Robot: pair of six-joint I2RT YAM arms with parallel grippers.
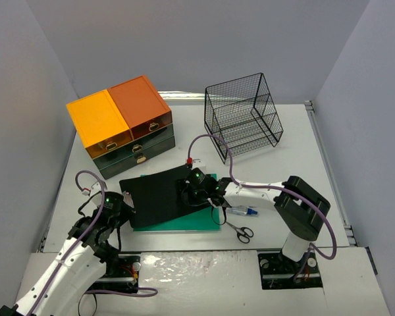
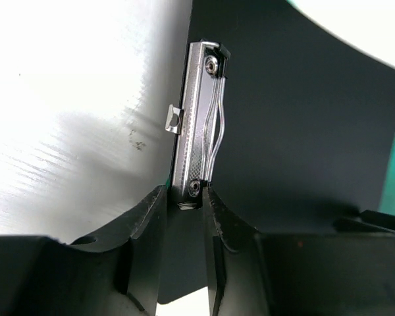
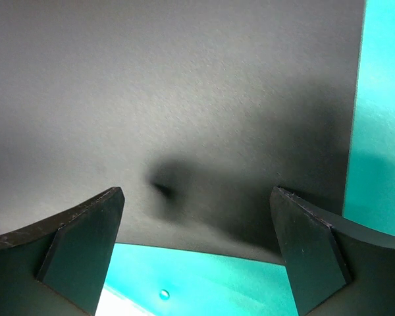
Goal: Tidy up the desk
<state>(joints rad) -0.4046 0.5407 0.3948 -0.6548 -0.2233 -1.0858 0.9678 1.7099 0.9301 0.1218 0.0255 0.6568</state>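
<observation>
The desk (image 1: 296, 171) is a white tabletop. A black clipboard (image 1: 158, 194) lies on a flat green board (image 1: 191, 222) near its middle. My left gripper (image 1: 126, 205) is at the clipboard's left edge; in the left wrist view the gripper (image 2: 186, 194) is shut on the near end of the silver metal clip (image 2: 197, 118). My right gripper (image 1: 191, 187) is over the clipboard's right part. In the right wrist view it (image 3: 197, 192) is open and empty above the black sheet (image 3: 184, 99), with the green board (image 3: 204, 283) showing below it.
A dark drawer unit with orange and yellow tops (image 1: 118, 118) stands at the back left. A black wire rack (image 1: 243, 118) stands at the back right. Scissors (image 1: 238, 230) and a small blue-and-white tube (image 1: 242, 211) lie right of the green board.
</observation>
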